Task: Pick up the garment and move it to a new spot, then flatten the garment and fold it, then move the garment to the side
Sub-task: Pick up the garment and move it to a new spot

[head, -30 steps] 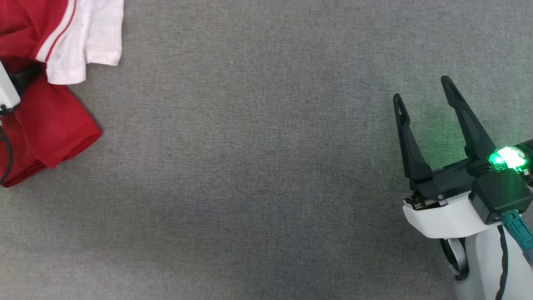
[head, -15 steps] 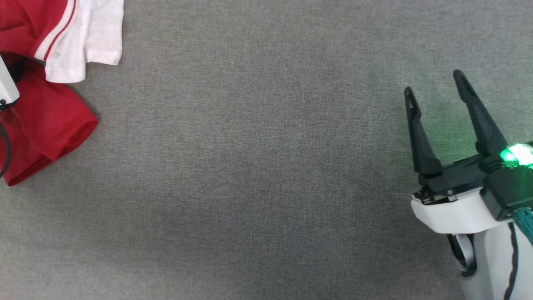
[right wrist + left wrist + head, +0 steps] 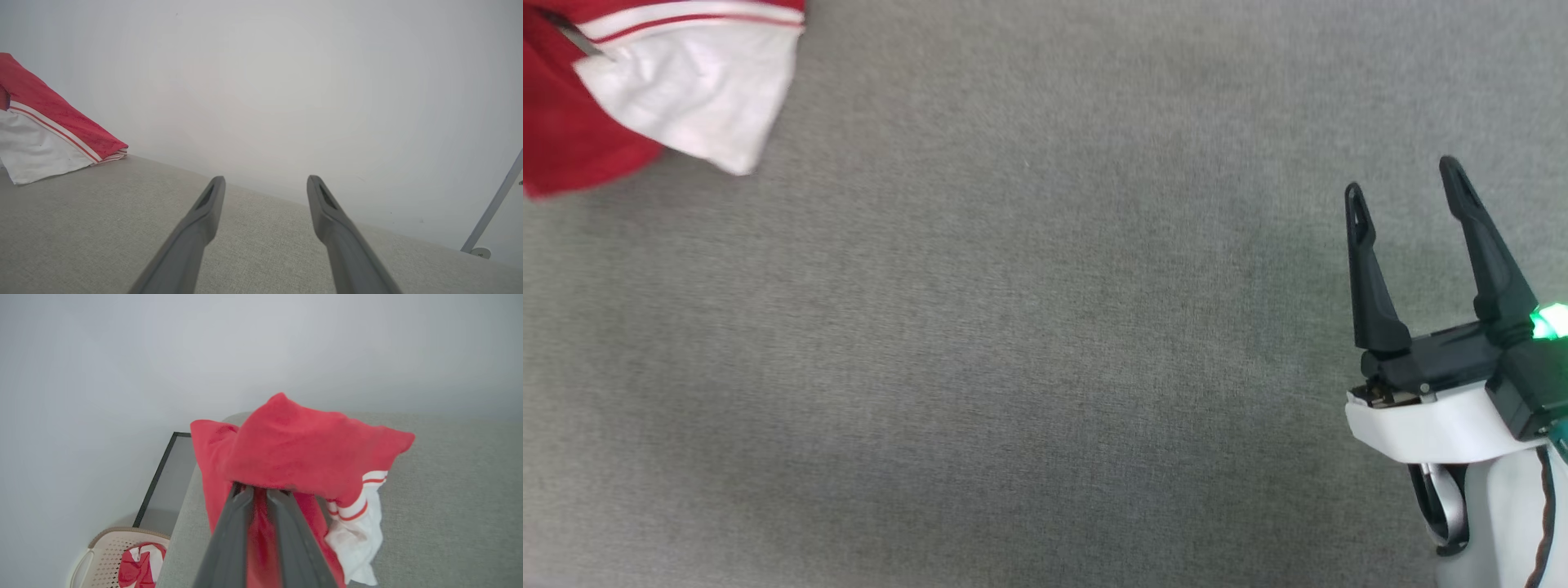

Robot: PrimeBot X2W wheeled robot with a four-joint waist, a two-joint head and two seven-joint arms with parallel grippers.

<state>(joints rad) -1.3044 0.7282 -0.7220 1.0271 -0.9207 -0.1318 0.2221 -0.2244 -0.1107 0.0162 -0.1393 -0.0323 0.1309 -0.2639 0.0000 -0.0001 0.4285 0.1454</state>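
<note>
The red jersey T-shirt with white short sleeves and red-and-white striped trim [image 3: 310, 453] is bunched at the far left end of the grey woven-fabric table [image 3: 1045, 327], in the top left corner of the head view. The left gripper [image 3: 260, 491] has its two dark fingers drawn narrow, pinching a fold of the red cloth, which drapes over their tips while a white sleeve hangs beside them. The right gripper [image 3: 1401, 175] hovers over bare table at the right, well apart from the shirt, its fingers spread wide and holding nothing. Beyond the table's left edge, a beige perforated plastic basket [image 3: 110, 547] holds another red-and-white cloth [image 3: 139, 563].
</note>
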